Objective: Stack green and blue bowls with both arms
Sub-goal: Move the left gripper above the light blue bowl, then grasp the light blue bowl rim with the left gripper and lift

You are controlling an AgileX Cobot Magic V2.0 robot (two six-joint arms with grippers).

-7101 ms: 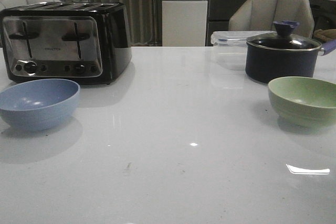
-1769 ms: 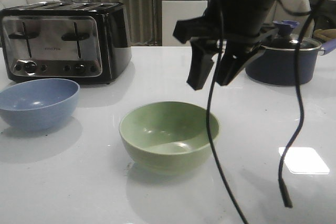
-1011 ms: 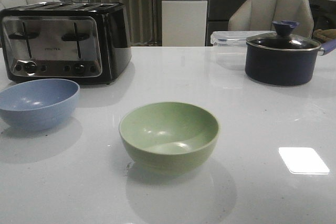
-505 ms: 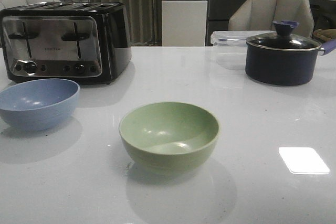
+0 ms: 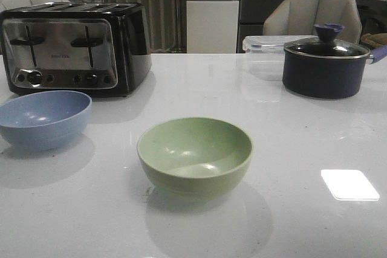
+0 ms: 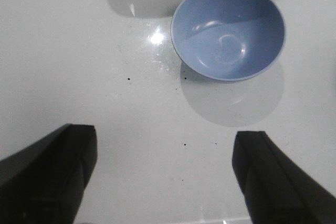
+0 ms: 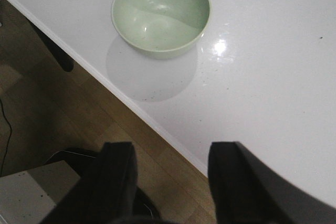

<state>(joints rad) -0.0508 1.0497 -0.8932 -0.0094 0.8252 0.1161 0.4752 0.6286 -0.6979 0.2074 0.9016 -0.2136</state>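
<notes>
Blue bowl point(image 6: 228, 31) lies beyond the left gripper's point(image 6: 163, 174) wide-spread, empty jaws.

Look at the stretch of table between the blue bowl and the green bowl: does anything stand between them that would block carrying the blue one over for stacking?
Nothing visible does. The blue bowl and the green bowl are apart with only bare table between them. The toaster stands behind the blue bowl, off that path.
</notes>
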